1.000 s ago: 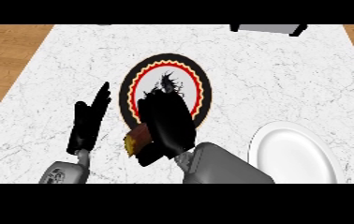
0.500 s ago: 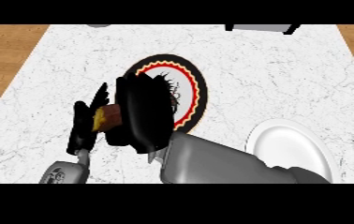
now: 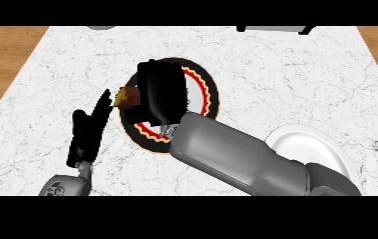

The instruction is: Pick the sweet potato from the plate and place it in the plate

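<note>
Two plates on counter (image 3: 295, 78): dark-rimmed plate (image 3: 209, 90) centre, white plate (image 3: 310, 143) lower right. Right hand (image 3: 161, 95) over dark-rimmed plate, curled round sweet potato (image 3: 127, 97) poking out at hand's left edge. Left hand (image 3: 88, 130) beside, fingers straight.

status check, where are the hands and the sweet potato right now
Right robot hand over the black-rimmed plate, curled on the sweet potato at its left edge. Left robot hand open, resting beside it. White plate lower right, unobstructed.
</note>
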Robot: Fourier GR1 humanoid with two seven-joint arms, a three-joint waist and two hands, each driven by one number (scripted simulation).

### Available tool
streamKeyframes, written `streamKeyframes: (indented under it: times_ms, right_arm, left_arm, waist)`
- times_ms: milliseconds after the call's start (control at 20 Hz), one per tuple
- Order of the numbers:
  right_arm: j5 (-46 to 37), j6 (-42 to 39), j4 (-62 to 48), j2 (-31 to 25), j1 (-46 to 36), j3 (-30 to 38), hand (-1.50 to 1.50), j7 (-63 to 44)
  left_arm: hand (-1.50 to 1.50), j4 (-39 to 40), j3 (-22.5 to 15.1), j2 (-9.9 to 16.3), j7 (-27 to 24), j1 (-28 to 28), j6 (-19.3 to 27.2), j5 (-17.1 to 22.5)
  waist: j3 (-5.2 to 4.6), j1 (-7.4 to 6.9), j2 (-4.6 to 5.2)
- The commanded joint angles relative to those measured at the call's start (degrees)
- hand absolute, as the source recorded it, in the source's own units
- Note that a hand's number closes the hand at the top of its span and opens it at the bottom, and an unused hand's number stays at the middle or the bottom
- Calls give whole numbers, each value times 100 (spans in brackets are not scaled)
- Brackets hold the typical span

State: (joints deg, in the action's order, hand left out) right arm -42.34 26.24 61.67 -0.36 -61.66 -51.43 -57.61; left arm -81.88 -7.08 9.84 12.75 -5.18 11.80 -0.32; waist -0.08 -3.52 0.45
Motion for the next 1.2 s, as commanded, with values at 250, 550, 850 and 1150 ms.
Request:
streamKeyframes:
  times_ms: [250, 550, 850, 1150]
  right_arm:
    - [1274, 330, -1362, 35, -95, -53, 150, 518]
    - [2499, -474, -1834, 36, 187, 215, 150, 1595]
    - [3053, -993, -2337, 36, 303, 200, -150, 2509]
    - [3446, -153, -2048, 36, 403, 838, -150, 4027]
  left_arm:
    - [0, -266, -106, -117, 224, 45, 76, -132]
    - [0, 57, 11, -101, -1, -70, -57, -59]
    - [0, -103, 43, -137, 113, -50, 11, -107]
    - [0, -190, 17, -141, -107, 357, -80, -60]
  waist:
    - [4, 28, 20]
    - [4, -10, 65]
    - [7, 69, 27]
    - [14, 79, 26]
